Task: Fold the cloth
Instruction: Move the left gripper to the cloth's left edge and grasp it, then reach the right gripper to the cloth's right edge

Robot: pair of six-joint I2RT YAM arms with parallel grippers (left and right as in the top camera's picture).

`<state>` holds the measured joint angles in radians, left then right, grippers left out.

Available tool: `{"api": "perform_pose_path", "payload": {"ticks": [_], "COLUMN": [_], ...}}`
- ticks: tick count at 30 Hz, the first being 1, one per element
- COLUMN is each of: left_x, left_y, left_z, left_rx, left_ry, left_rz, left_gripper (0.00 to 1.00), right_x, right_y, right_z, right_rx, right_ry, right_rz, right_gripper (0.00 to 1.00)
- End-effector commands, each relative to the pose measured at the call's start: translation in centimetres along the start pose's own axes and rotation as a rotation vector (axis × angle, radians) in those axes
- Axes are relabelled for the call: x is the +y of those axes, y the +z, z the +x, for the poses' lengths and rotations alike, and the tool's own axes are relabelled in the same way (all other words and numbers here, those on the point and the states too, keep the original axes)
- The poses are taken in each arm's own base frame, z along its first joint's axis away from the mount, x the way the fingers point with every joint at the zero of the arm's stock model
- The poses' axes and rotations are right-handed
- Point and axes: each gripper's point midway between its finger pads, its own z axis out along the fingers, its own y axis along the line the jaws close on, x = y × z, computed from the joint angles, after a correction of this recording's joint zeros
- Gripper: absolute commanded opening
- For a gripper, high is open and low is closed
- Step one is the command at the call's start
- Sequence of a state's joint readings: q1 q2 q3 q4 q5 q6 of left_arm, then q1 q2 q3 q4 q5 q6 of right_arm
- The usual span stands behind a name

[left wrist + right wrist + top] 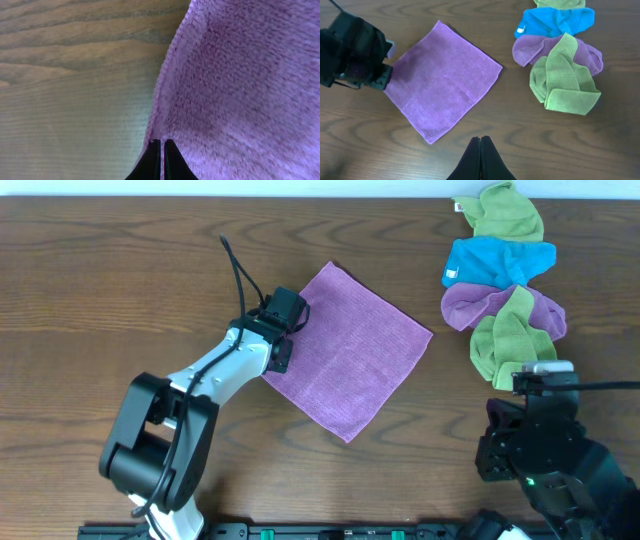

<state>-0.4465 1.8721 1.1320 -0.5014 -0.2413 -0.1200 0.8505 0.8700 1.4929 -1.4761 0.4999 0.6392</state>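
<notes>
The cloth (350, 350) is a lilac-purple square lying flat on the wooden table, turned like a diamond. It also shows in the right wrist view (445, 80) and fills the right half of the left wrist view (240, 85). My left gripper (292, 332) sits at the cloth's upper-left edge near its left corner. Its fingers (161, 142) are pressed almost together on that edge. My right gripper (481, 138) is shut and empty above bare table, to the right of the cloth. No white tag is visible on the cloth.
A pile of other cloths lies at the back right: a lime-green one (508, 210), a bright blue one (500, 260), a second purple one (470, 305) and another green one (505, 335). The right arm's base (545, 440) stands at the front right.
</notes>
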Motion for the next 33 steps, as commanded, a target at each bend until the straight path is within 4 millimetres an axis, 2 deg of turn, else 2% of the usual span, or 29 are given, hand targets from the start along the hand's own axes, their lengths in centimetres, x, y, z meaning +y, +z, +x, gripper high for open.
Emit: {"api": "perform_pose_path", "payload": {"ticks": [1,10,14,21,25,29,33], "left_x": [0.3,0.3,0.4,1.5,-0.5,-2.7,-3.1], "left_y": [0.8,2.1,2.9,2.1,1.0,-0.6,-1.6], "left_z": [-0.2,1.8,3.5,7.7,10.5,12.8,14.2], "left_rx": [0.006,0.081,0.146,0.316,0.467,0.6,0.653], "left_ry": [-0.02,-0.076,-0.111,-0.22,-0.271,-0.344,-0.365], "left_rz": [-0.03,-0.049,-0.068,-0.127,-0.027,0.054,0.006], "left_gripper": [0.06,0.06,0.06,0.06,0.06,0.06,0.05], "right_x": [0.0,-0.2,-0.3,-1.0,-1.5,-1.6,-0.8], "right_y": [-0.1,-0.1,0.0,0.1,0.4,2.1,5.5], "right_z": [-0.1,-0.3,-0.2,-0.6,-0.9,-0.6,-0.4], "right_rx": [-0.008,-0.015,-0.015,-0.042,-0.059,-0.039,-0.006], "right_ry": [0.017,0.016,0.012,0.009,0.0,-0.023,-0.036], "right_rz": [-0.002,0.008,0.018,0.064,0.107,0.177,0.215], "right_gripper": [0.01,0.02,0.01,0.02,0.02,0.01,0.01]}}
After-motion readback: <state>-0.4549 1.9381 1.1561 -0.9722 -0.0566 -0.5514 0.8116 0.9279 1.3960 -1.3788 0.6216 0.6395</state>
